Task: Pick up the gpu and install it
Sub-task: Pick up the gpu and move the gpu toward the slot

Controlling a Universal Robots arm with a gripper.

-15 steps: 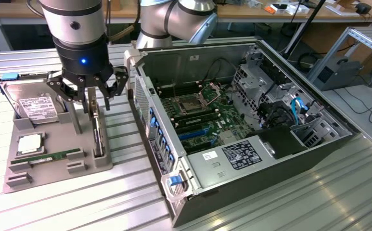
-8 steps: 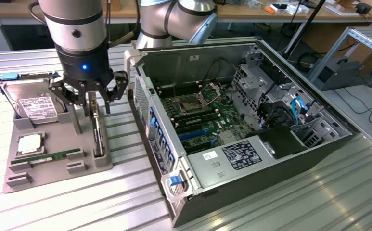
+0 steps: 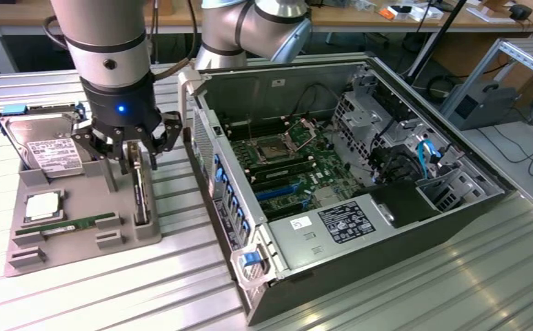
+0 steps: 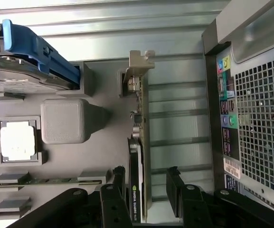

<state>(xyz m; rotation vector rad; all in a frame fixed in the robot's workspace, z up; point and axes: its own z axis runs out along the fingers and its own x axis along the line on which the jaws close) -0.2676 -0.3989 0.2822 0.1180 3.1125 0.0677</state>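
Exterior view: I get camera mounted high off arm [image 3: 109, 48], tilted down across worktop [image 3: 414, 289], mid distance. On exterior view's left parts tray [image 3: 123, 243], open computer case [image 3: 340, 227] centre to right; whole tray and whole case fit one frame. Wrist view: camera rides behind gripper [image 4: 146, 190], faces straight down along fingers [image 4: 118, 194], very close. Both views share tray, gpu [image 4: 137, 156] standing on edge in it, strip of worktop, case's rear panel.

The open black computer case [image 3: 340, 207] stands beside the grey plastic tray [image 3: 73, 252], on the exterior view's right, both on the ribbed metal table [image 3: 431, 289]. In the tray, the flat black gpu [image 3: 141, 196] stands edgewise along the case-side edge, and the silver hard drive [image 3: 50, 150] is at the far end.
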